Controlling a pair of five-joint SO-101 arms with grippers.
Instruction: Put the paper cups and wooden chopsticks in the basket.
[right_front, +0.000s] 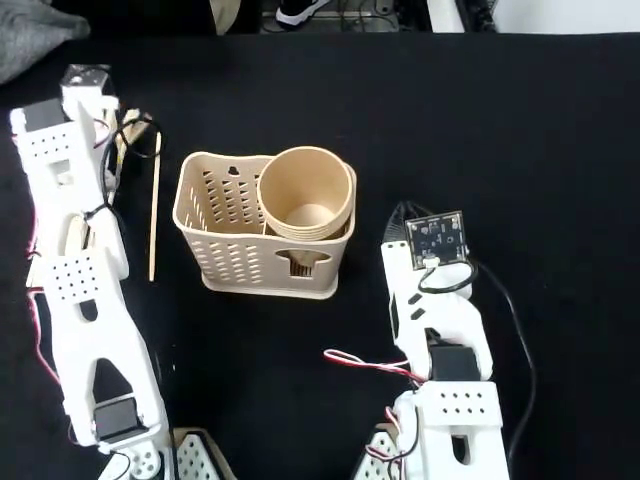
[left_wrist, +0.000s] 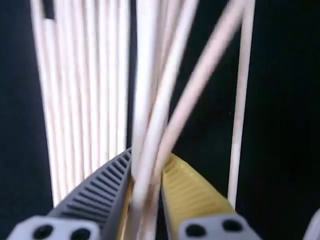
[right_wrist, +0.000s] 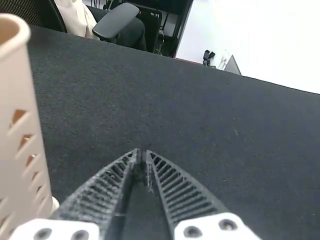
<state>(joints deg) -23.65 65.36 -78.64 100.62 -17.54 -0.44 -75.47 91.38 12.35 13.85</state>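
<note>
The left gripper (left_wrist: 148, 157) has its fingers clamped on a few chopsticks (left_wrist: 155, 100) with their long axis pointing straight out from them, the basket (right_front: 240, 265) holding the cups (right_front: 305, 190) lies near on that arm's right, and the right gripper (right_wrist: 141, 159) is closed and empty.

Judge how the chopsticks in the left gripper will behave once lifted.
The wooden chopsticks look thin, straight and stiff, so they probably won't droop. They splay at different angles from the left gripper, so one may pivot or slip out.

A black table (right_front: 520, 150) bears the basket (right_front: 240, 260) and loose chopsticks (right_front: 154, 215).
</note>
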